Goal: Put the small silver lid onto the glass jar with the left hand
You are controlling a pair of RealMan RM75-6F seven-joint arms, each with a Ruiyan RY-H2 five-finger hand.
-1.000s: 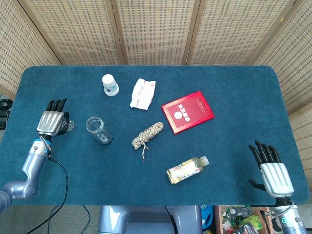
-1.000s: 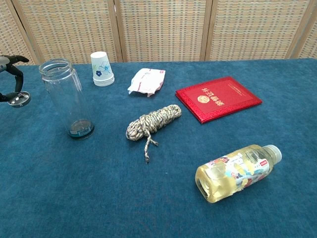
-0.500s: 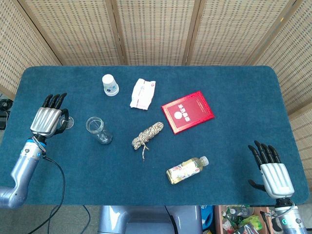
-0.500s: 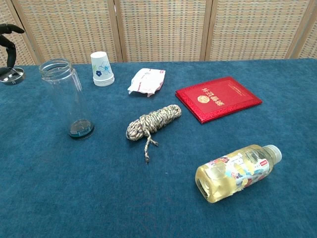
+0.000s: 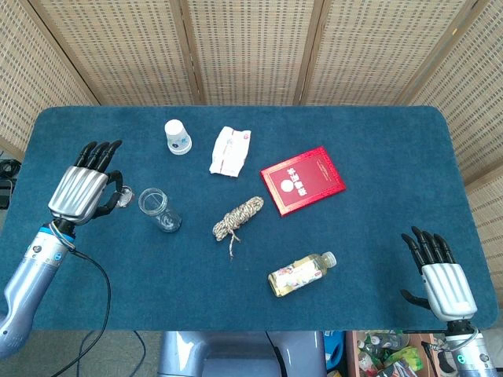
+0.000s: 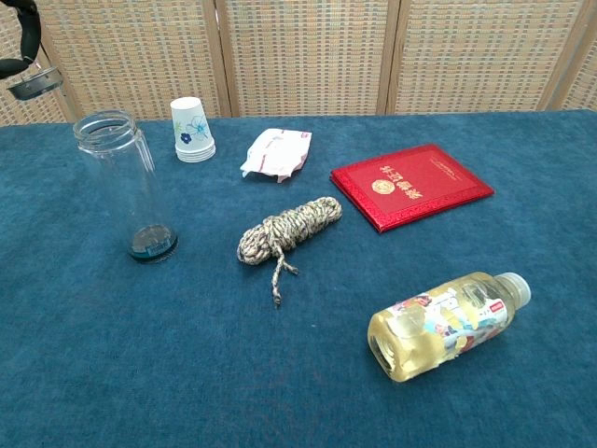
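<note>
Your left hand fingers pinch the small round silver lid, lifted near the bench's left edge; carry it over the tall clear glass jar mouth and lower.

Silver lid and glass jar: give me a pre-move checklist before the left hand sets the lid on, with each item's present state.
1. Left hand holds the small silver lid: ok.
2. Lid lifted above jar-mouth height, chest view: ok.
3. Lid over the mouth: not ok, it is off to one side.
4. Glass jar upright, mouth open: ok.
5. Lid level: cannot tell.
6. Right hand open, far from the jar: ok.
</note>
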